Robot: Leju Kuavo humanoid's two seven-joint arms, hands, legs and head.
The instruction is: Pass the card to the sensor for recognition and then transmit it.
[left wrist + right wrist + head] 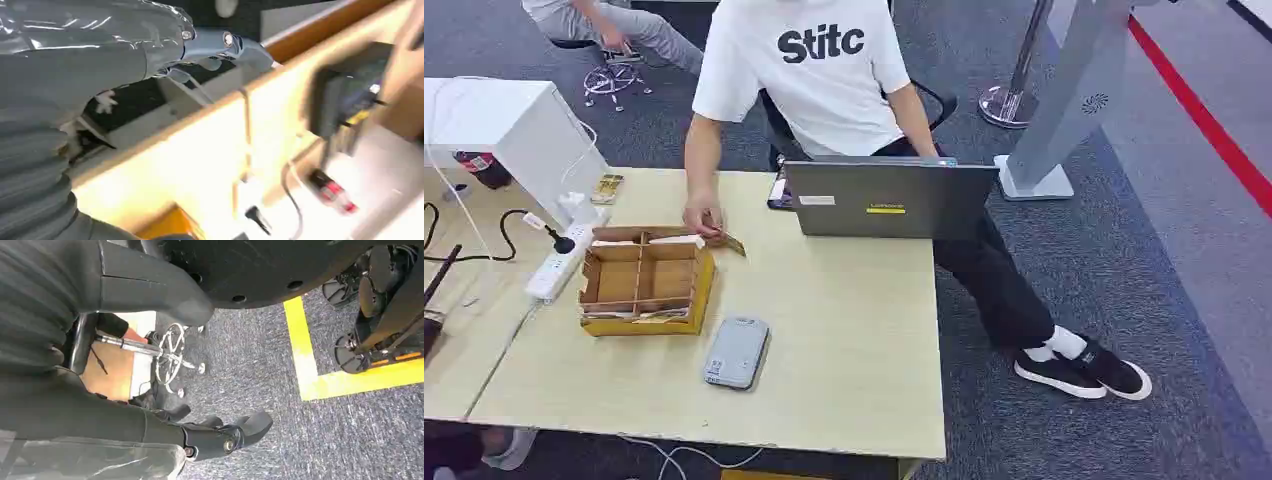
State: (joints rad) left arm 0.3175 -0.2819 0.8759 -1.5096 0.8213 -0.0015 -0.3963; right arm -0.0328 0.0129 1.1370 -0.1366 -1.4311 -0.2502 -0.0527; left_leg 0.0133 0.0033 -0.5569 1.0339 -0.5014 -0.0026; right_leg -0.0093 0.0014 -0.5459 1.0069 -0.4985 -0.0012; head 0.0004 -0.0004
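Here, a person's hand (701, 215) pinches a thin card (730, 243) at the far rim of the divided cardboard box (644, 280); a rounded grey sensor (737, 352) lies nearer. Left hand (220, 47) and right hand (225, 432) hold nothing (fingers loosely extended).

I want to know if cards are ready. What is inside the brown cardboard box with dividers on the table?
The brown cardboard box shows bare compartments. A person's hand holds a brown card at its far corner. What lies close behind the dividers is hidden.

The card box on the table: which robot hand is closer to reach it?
Probably the left robot hand: it is by the table edge, on the cardboard box's side. The right robot hand hangs over carpet.
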